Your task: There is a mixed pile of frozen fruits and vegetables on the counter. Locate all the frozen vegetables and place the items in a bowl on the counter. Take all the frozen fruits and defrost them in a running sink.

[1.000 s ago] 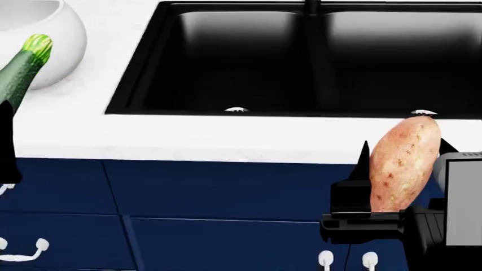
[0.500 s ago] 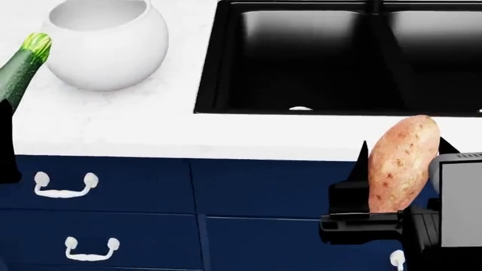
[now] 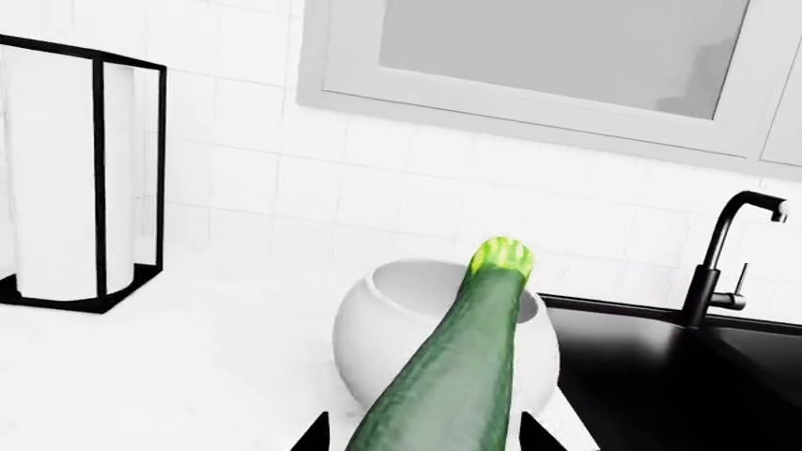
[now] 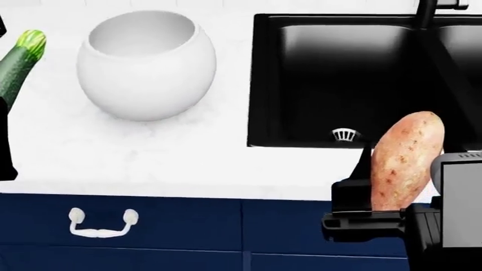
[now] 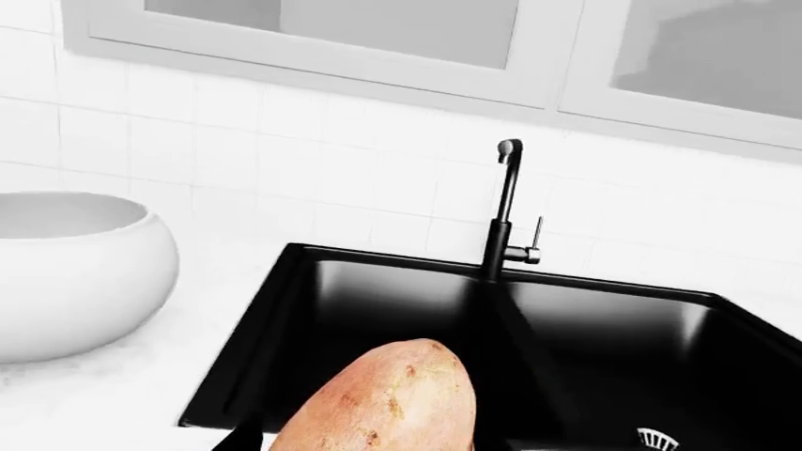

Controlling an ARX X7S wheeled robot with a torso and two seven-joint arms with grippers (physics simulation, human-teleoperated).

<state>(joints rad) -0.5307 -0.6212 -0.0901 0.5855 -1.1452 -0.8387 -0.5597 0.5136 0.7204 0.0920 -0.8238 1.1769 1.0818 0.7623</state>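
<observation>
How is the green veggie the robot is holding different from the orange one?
The zucchini is long, thin and dark green with a pale tip, while the sweet potato is fat, orange-tan and speckled. The zucchini sits in the left pincer and leans toward the bowl, while the sweet potato stands nearly upright in the right pincer, in front of the sink. Both are gripped and held up off the counter.

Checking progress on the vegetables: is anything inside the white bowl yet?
No. The bowl shows a bare white interior; the zucchini and sweet potato are gripped.
</observation>
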